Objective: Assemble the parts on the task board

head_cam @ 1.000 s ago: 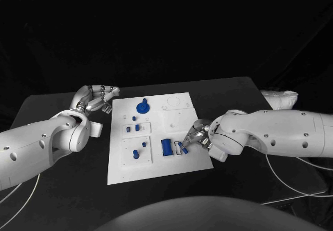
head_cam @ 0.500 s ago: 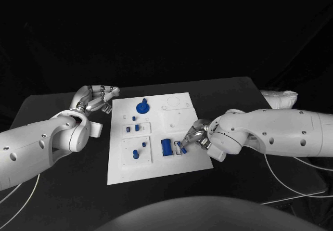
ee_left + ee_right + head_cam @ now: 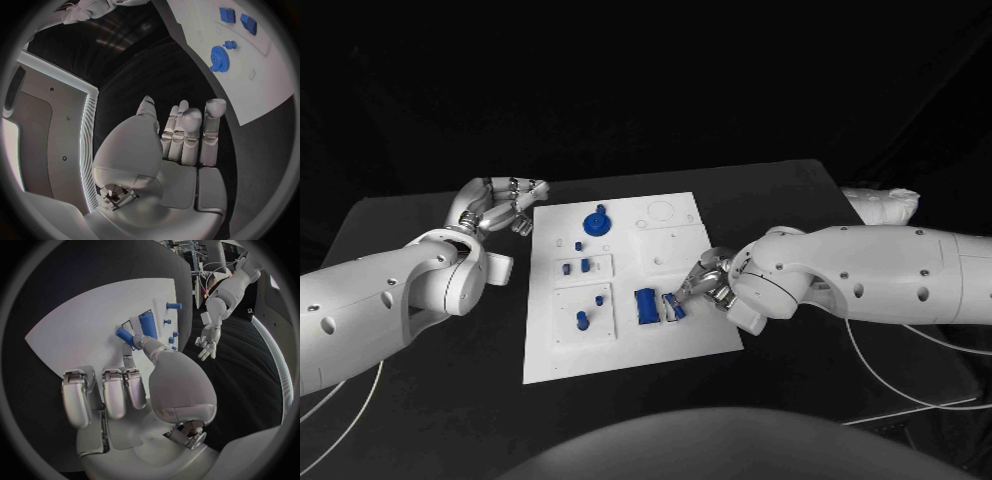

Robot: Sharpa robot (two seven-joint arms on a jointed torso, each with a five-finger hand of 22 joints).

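Observation:
The white task board (image 3: 626, 335) lies mid-table. On it are a blue gear (image 3: 597, 222), a few small blue pegs (image 3: 584, 265) and a larger blue block (image 3: 646, 305). My right hand (image 3: 701, 285) is over the board's right side. Its thumb and a finger pinch a small blue part (image 3: 676, 309) right beside the block. The right wrist view shows that part (image 3: 124, 334) at the fingertips (image 3: 141, 341), next to the block (image 3: 148, 323), with the other fingers curled. My left hand (image 3: 496, 207) holds nothing beside the board's far left corner, its fingers (image 3: 187, 130) loosely curled.
A white object (image 3: 883, 204) sits at the table's far right edge. Cables (image 3: 906, 408) trail off the table's near right side. Black tabletop (image 3: 430, 400) surrounds the board.
My right hand has edged slightly left with the small blue part, closer to the blue block. The left hand has not moved.

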